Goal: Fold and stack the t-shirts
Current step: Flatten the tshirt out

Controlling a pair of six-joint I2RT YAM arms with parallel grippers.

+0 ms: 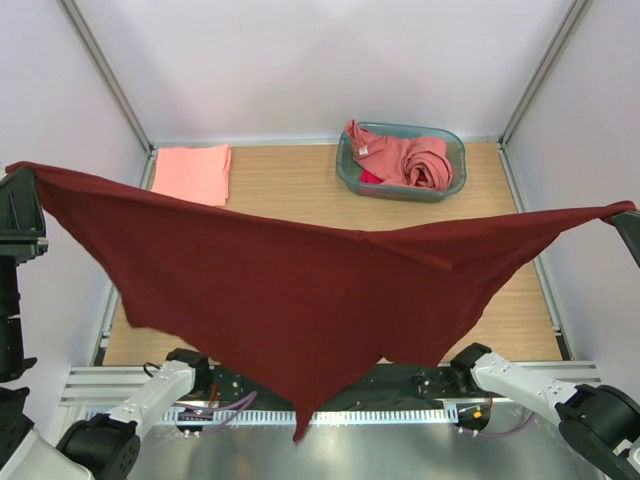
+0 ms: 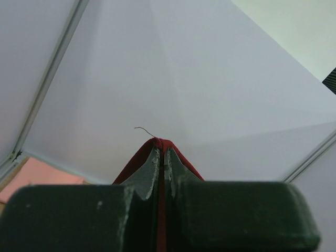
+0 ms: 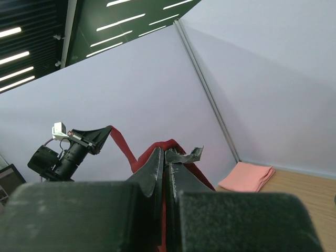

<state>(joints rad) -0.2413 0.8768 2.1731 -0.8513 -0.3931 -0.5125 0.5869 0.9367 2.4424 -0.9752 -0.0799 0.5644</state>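
The left hand (image 2: pixel 161 153) is closed tight on one corner of the maroon shirt (image 1: pixel 300 290), the cloth being pinched between its fingers. Beyond it, a folded pink shirt (image 1: pixel 192 172) is laid flat on the bench (image 1: pixel 290 185), at the far left corner. The maroon shirt is held in the air, stretched between both hands. Its long axis runs left to right across the bench, and its slack hangs toward the near edge, over the arm bases. More pink shirts (image 1: pixel 405 160) are heaped in the basket (image 1: pixel 400 190), far right. The other corner is clamped in the closed right hand (image 3: pixel 164 153). The cloth would probably have to be carried forward and lowered flat. The folded shirt lies nearer the left hand.
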